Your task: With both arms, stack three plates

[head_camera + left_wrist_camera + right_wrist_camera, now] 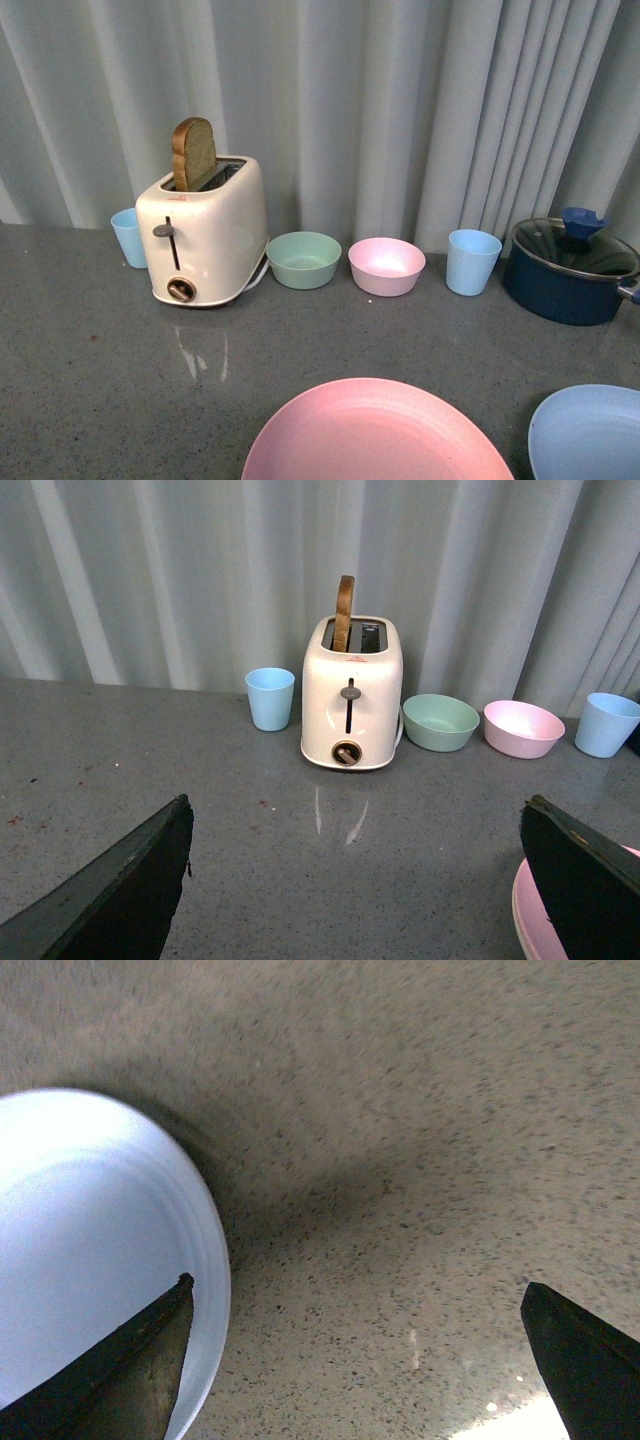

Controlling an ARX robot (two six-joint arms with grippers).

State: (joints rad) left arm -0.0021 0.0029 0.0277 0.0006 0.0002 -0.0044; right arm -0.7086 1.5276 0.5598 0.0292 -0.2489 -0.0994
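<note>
The left end effector [356,800] and right end effector [356,1282] gape wide and empty, while the pink plate [375,432] at six o'clock and light blue plate [590,432] at four on the worktop [100,350] look stiff, light and slick, so pinch their rims.

The toaster [203,232] stands at the table's [90,350] back, a bowl [303,259] on its right. A plate [375,435] lies in front, another plate [590,435] further right.
</note>
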